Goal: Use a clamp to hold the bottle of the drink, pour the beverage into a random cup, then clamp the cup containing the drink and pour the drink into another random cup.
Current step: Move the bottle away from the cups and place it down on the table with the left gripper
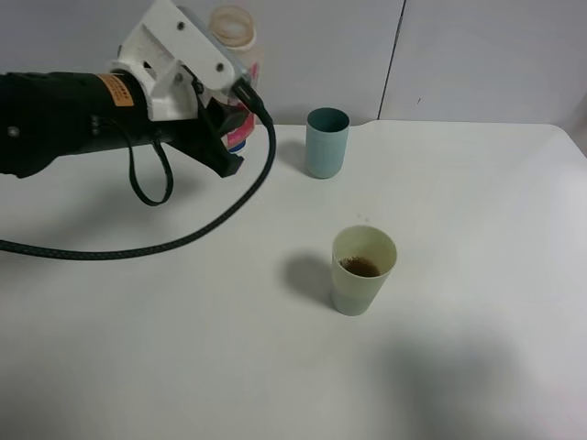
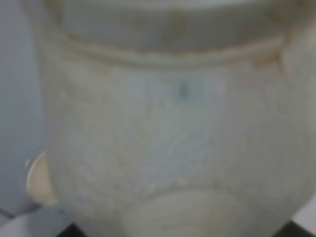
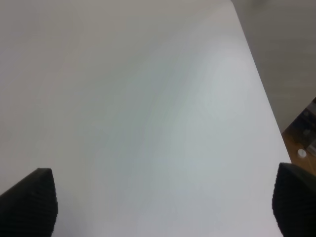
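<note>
**Pale yellow-green tumbler (image 1: pixel 362 270) has the drink, bottle (image 1: pixel 234 32) sits in the clamp**

Nearest us, that tumbler stands upright on the white table (image 1: pixel 477 229), with dark brown beverage (image 1: pixel 359 267) pooled low inside. At its 11 o'clock, well apart, the teal tumbler (image 1: pixel 326 142) stands upright. Farther back, at the teal tumbler's 9 o'clock, the left gripper (image 1: pixel 220 115) is clamped on the bottle, mouth up, with the pink label peeking past the fingers. Its wrist camera sees mostly translucent plastic. The right gripper (image 3: pixel 163 207) has its fingers spread wide over the table, gripping nothing.
</note>
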